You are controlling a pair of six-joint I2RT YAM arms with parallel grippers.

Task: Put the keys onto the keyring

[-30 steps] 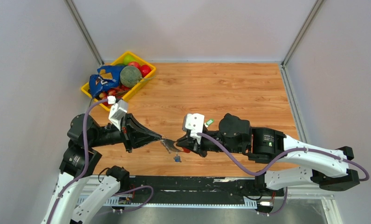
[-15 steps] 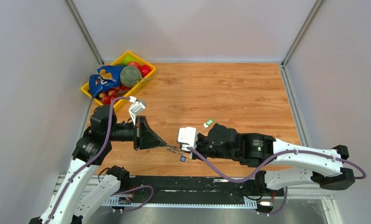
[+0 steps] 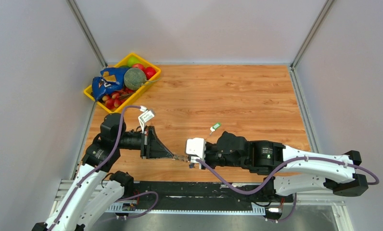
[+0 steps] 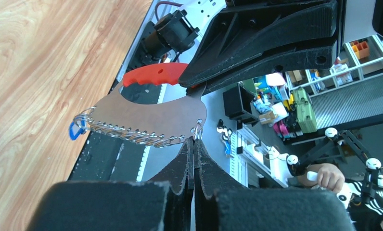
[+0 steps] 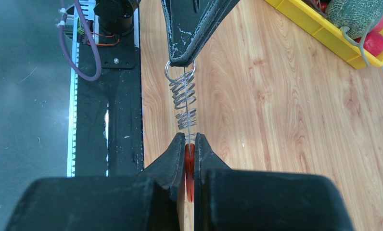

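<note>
Over table (image 3: 237, 96), keyring (image 5: 185, 103) is pinched by left gripper (image 4: 193, 144) and right gripper (image 5: 189, 142); one must likely be freed for green key (image 3: 216, 126) beyond.

Key (image 3: 216, 126) behind-right of keyring (image 3: 181, 157); tray (image 3: 152, 81) far behind-left.

Your keyring (image 4: 151, 113): red handle, metal plate, silver coil.
Blue key (image 4: 75, 131) hangs on its coil; green key (image 3: 216, 126) lies well apart.

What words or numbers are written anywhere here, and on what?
None can be read.
Blue bag in the yellow bin: yellow print, too blurred to read.
Pale label on the left arm: too small to read.
</note>
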